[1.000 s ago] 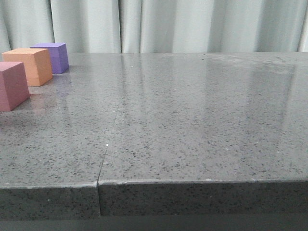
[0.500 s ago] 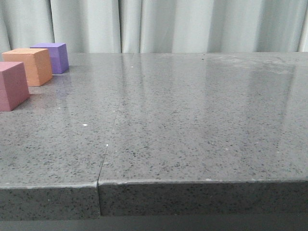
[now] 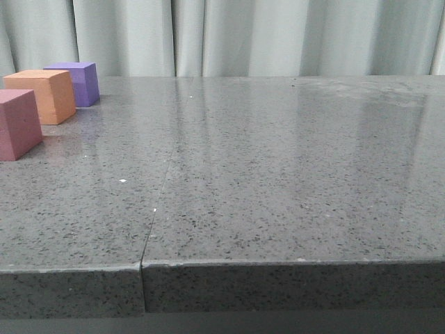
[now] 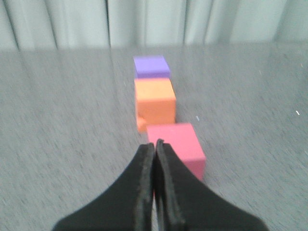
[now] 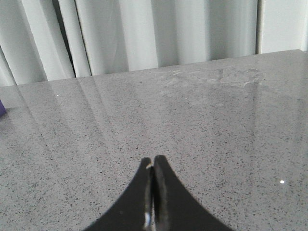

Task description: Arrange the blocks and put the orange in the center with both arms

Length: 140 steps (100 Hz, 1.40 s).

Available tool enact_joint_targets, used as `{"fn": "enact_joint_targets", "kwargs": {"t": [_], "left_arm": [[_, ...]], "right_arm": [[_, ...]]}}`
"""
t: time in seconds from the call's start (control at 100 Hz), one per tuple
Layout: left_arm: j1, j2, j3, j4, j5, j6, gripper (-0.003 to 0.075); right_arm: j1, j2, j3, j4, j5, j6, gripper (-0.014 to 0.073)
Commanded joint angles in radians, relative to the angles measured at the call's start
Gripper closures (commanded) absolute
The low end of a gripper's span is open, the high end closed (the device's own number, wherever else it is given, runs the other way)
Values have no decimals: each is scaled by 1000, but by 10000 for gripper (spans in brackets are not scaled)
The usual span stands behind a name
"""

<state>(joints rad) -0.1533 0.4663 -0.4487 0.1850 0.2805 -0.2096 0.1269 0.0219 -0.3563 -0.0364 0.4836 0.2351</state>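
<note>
Three unmarked blocks [image 3: 42, 97], orange [image 3: 43, 96] between

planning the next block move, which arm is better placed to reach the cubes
Left. Its closed gripper points down the row of pink cube, orange cube and purple cube. The right gripper faces bare table, with only a purple sliver at its view's edge.

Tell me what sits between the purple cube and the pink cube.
The orange cube sits between the purple cube and the pink cube, all three in one row. The left wrist view shows it best.
</note>
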Motion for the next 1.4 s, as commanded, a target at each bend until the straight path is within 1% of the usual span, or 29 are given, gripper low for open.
{"fn": "enact_joint_targets", "kwargs": {"t": [0.0,0.09,0.26,0.61,0.79,0.84,1.39], "left_arm": [[54,-34,31,-30,-216,82,741],[102,-88,92,-79,-250,144,741],[148,-212,196,-100,-246,152,741],[171,-423,387,-131,-253,153,741],[171,-504,491,-147,-356,153,741],[171,-499,489,-153,-321,153,741],[171,-501,489,-153,-318,153,741]], "right_arm": [[-5,12,-23,-14,-78,-9,661],[-5,12,-23,-14,-78,-9,661],[-5,12,-23,-14,-78,-9,661],[-5,12,-23,-14,-78,-9,661],[-5,12,-23,-14,-78,-9,661],[-5,11,-23,-14,-78,-9,661],[-5,11,-23,-14,-78,-9,661]]}}
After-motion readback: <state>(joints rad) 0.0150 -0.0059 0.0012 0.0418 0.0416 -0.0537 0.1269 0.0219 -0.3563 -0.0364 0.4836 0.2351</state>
